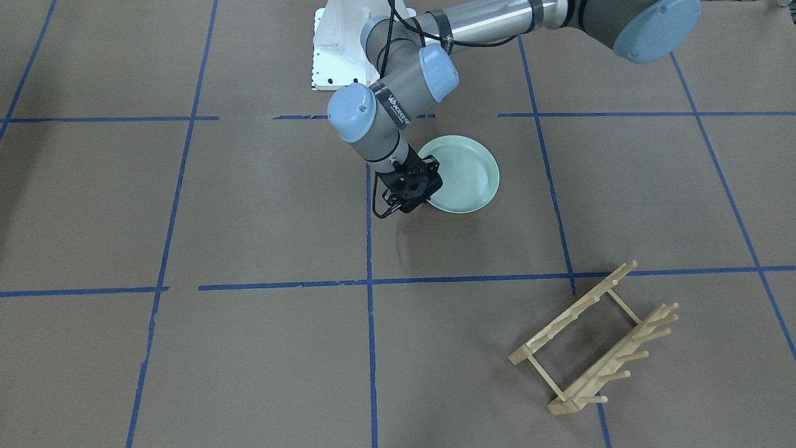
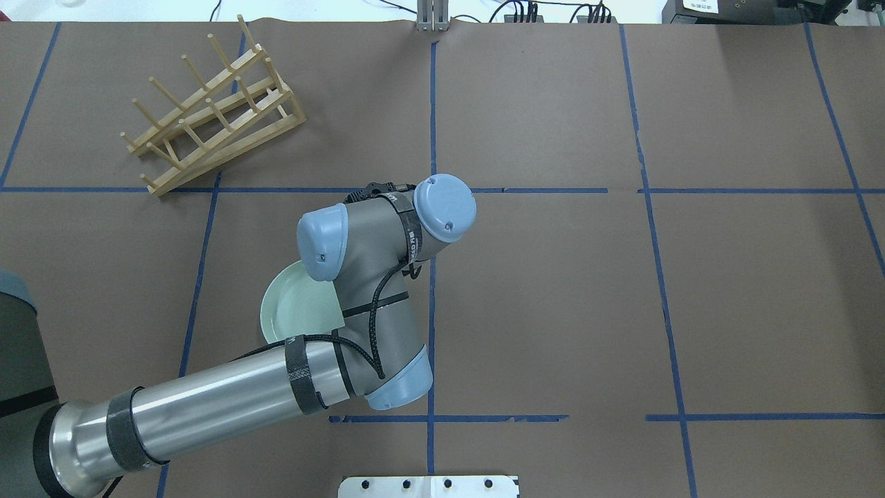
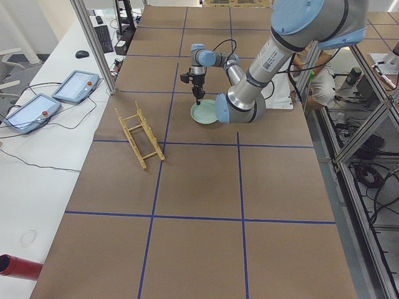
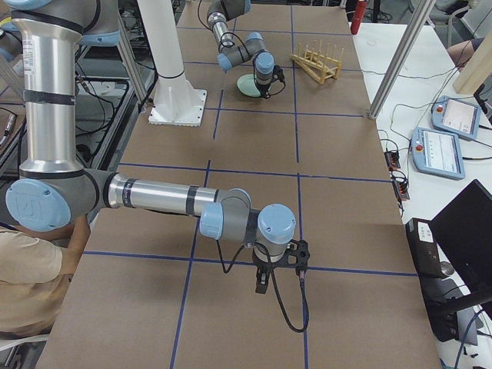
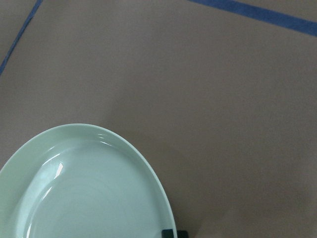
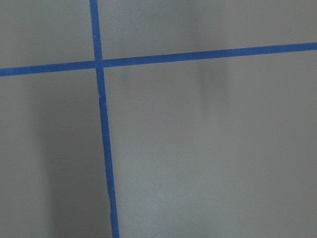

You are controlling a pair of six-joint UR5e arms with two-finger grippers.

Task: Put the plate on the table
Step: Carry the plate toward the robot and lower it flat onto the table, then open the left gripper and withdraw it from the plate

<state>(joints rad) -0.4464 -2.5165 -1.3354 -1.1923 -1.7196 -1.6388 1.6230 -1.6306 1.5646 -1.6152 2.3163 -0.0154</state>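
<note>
Mint-green plate (image 5: 89, 193), round, smooth, raised rim, on table (image 5: 208, 79).

Left arm (image 1: 407, 84): grey joint housings, pale-blue round end caps (image 1: 352, 107) with small screw dots, and a brushed-silver tube link (image 2: 221, 398). Black straps (image 2: 299, 373) wrap the tube, and a black cable (image 2: 377, 325) loops along the wrist housings. A black band (image 1: 393, 106) has white lettering I can't fully read. Left gripper (image 1: 415, 190) is black. White base (image 1: 336, 56) has dark screw holes. Right arm (image 4: 154, 197) has the same grey/blue/silver build.
</note>
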